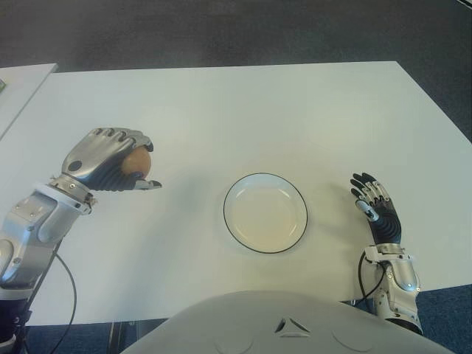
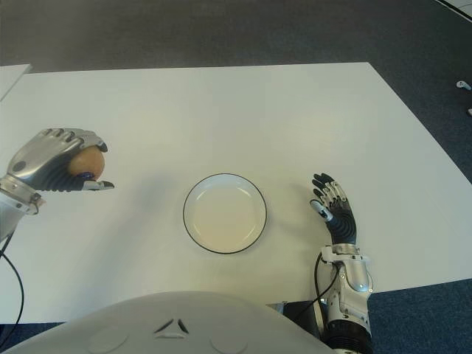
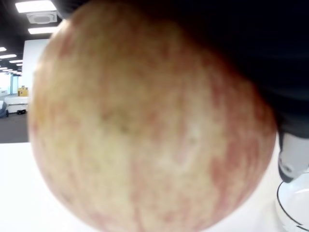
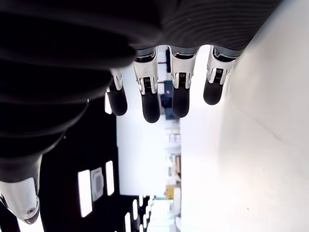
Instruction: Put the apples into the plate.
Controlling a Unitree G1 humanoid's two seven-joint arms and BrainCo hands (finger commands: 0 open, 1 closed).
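Note:
My left hand (image 1: 118, 164) is curled around a red-yellow apple (image 1: 137, 162) at the left side of the white table (image 1: 243, 110). The apple (image 3: 145, 125) fills the left wrist view, with the hand's dark fingers wrapped over it. The hand and apple are to the left of the white plate (image 1: 233, 226) with a dark rim, which holds nothing and sits in the middle near the front edge. My right hand (image 1: 375, 203) shows to the right of the plate, fingers (image 4: 149, 99) stretched out and holding nothing.
A second white table edge (image 1: 18, 85) shows at the far left. Dark carpet floor (image 1: 221, 29) lies beyond the table's far edge. The plate's rim (image 3: 289, 212) shows in the left wrist view past the apple.

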